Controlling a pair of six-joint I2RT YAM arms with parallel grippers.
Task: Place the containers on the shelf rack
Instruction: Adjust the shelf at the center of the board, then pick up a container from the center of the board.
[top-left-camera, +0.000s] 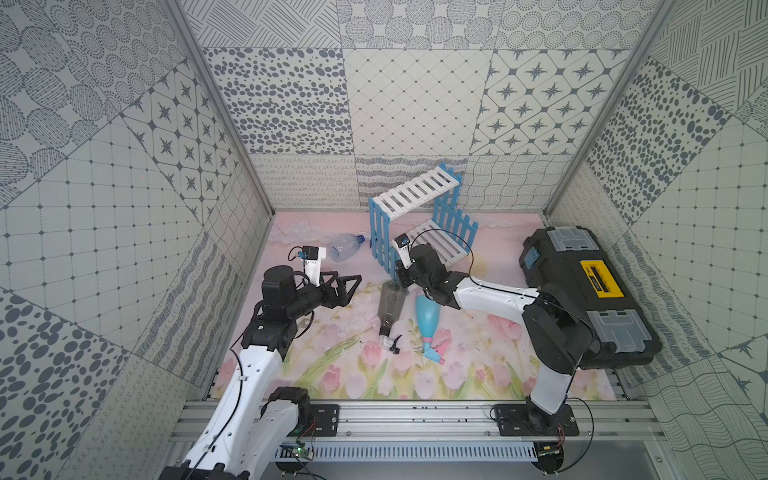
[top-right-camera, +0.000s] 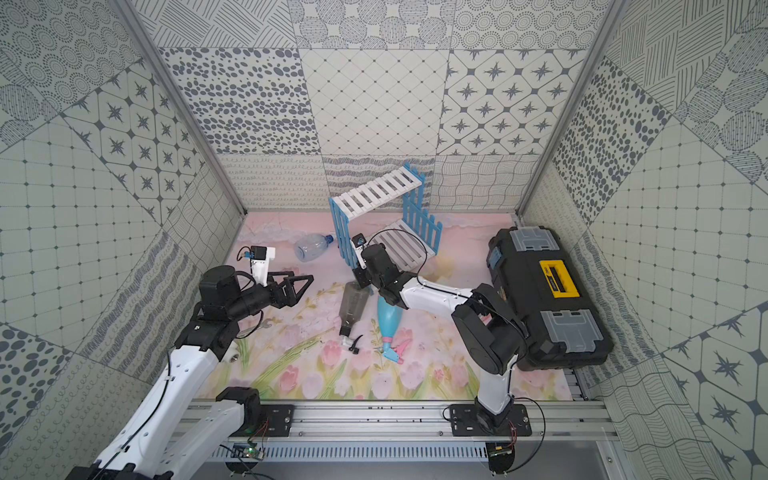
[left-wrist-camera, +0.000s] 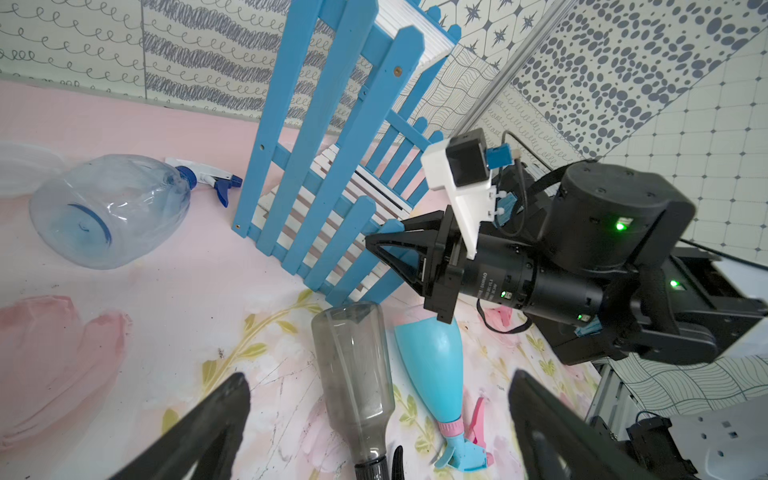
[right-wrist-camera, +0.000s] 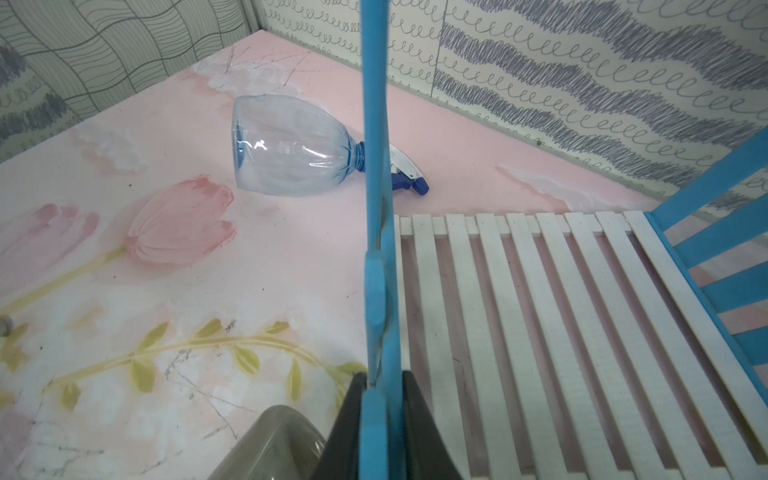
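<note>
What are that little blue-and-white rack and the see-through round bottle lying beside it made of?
The rack looks like painted wood, possibly plastic: matte blue pickets with small screw heads, and flat white slats with a faint surface texture. The round bottle looks like thin clear plastic, bluish-tinted and glossy, with creases and bright highlights.

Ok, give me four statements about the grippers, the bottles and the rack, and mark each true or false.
1. The right gripper is shut on a blue side slat of the shelf rack. True.
2. The left gripper holds the dark-grey bottle. False: it is open; the bottle lies on the mat.
3. The clear bottle stands on the lower shelf. False: it lies on its side on the mat, beside the rack.
4. The light-blue bottle lies beside the dark-grey one. True.
</note>
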